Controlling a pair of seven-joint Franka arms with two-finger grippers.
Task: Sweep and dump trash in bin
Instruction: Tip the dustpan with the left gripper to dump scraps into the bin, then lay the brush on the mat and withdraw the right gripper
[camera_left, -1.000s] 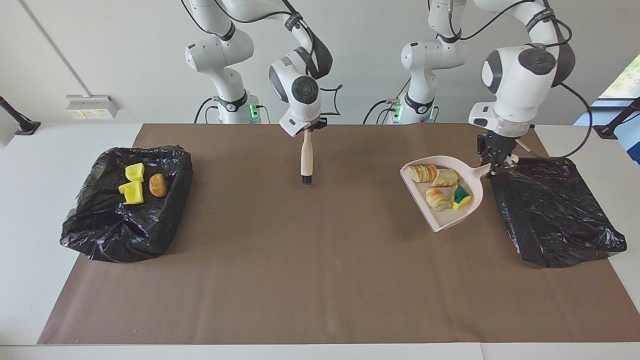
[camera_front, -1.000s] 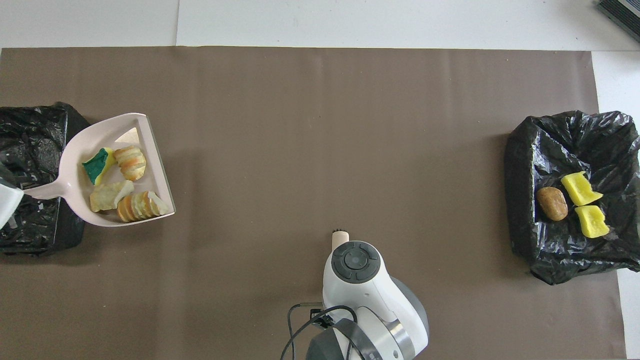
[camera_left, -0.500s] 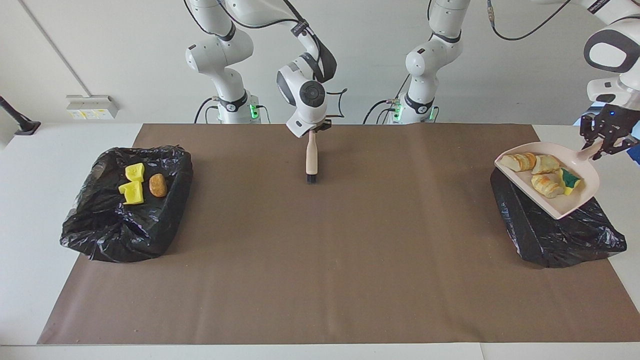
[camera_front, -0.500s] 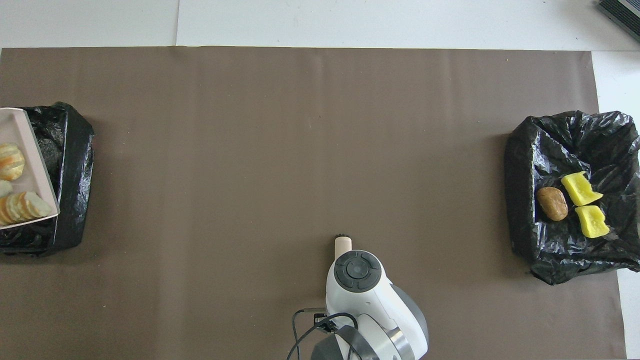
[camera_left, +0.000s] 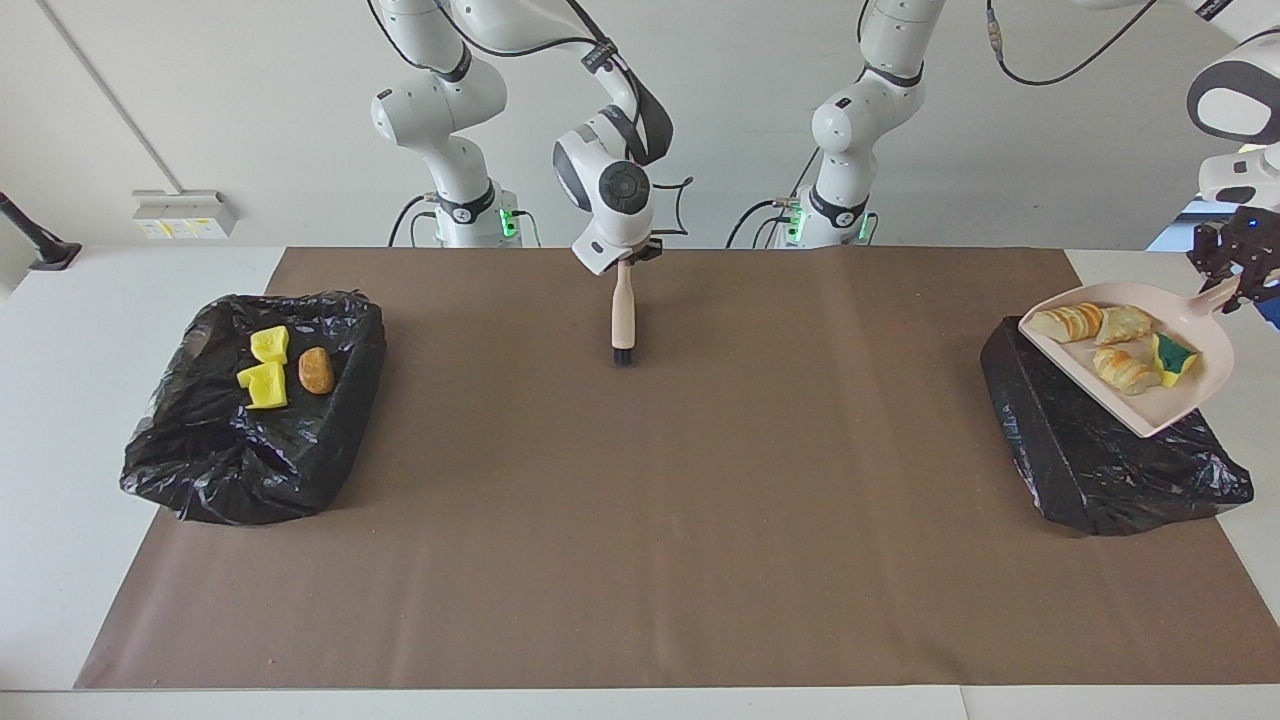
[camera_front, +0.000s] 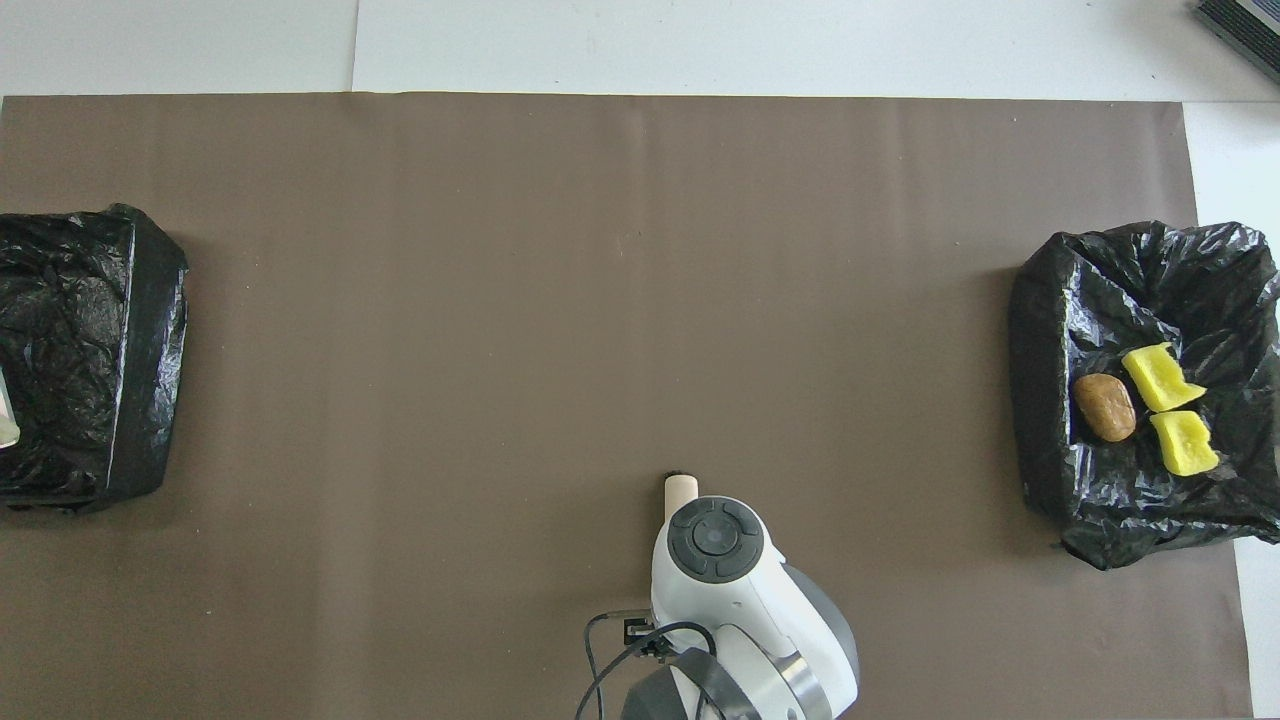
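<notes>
We see the left pincer (camera_left: 1237, 283) clamped on the pink dustpan's (camera_left: 1160, 405) handle, holding it over the black bin (camera_left: 1100, 460) at the counter's (camera_left: 640, 520) end, its mouth toward mid-counter, four trash pieces (camera_left: 1110, 345) aboard. The right pincer (camera_left: 624, 262) holds a brush (camera_left: 622, 318) upright, bristles down; how wide it stands we cannot tell. Brown counter between lies open.

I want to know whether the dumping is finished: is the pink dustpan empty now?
No, the dustpan, held over the black bin at the left arm's end, still carries bread pieces and a green-and-yellow sponge piece.
</notes>
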